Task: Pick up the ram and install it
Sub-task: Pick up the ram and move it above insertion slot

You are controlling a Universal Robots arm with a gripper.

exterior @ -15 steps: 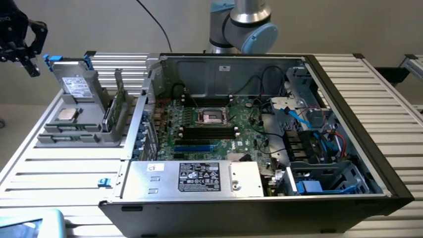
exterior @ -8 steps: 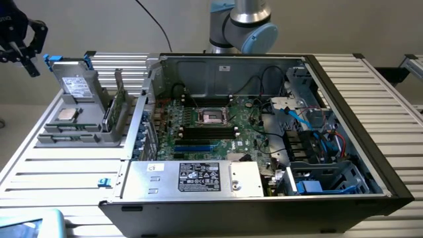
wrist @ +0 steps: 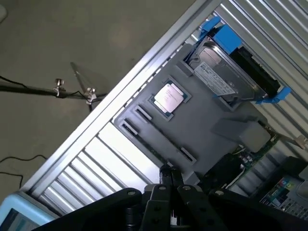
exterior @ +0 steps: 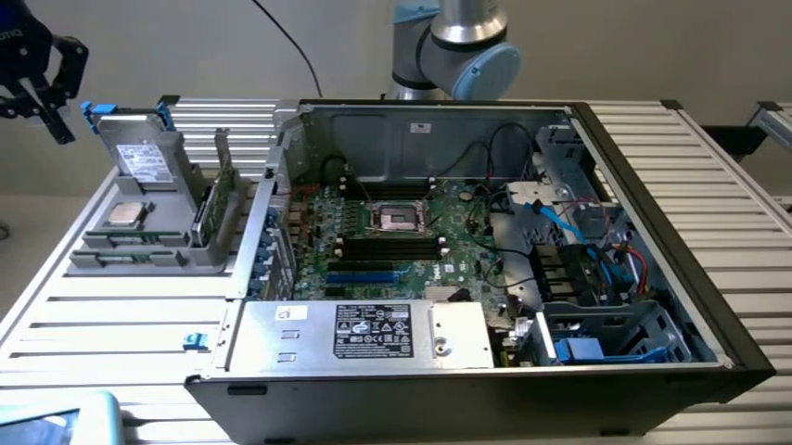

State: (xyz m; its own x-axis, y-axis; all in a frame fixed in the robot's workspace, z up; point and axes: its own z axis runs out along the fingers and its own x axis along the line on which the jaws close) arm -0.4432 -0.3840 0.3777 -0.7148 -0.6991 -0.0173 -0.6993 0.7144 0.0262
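Upper left of the exterior view: pincer (exterior: 56, 125) pressed together, empty, well apart from the ram (exterior: 124, 243).
Ram sits edge-up in the front slot of the grey holder (exterior: 161, 261), left of frame, just below the processor chip (exterior: 126, 215). My read: spread the pincer, square it across the thin board, grip mid-length, lift straight. Slot walls are tight, and the expansion card (exterior: 221, 209) and case (exterior: 409, 139) crowd the right. Room overhead looks open.

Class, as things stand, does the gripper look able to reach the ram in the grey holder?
Probably yes: the ram lies uncovered along the holder front edge with nothing above it, though the gripper is shut.
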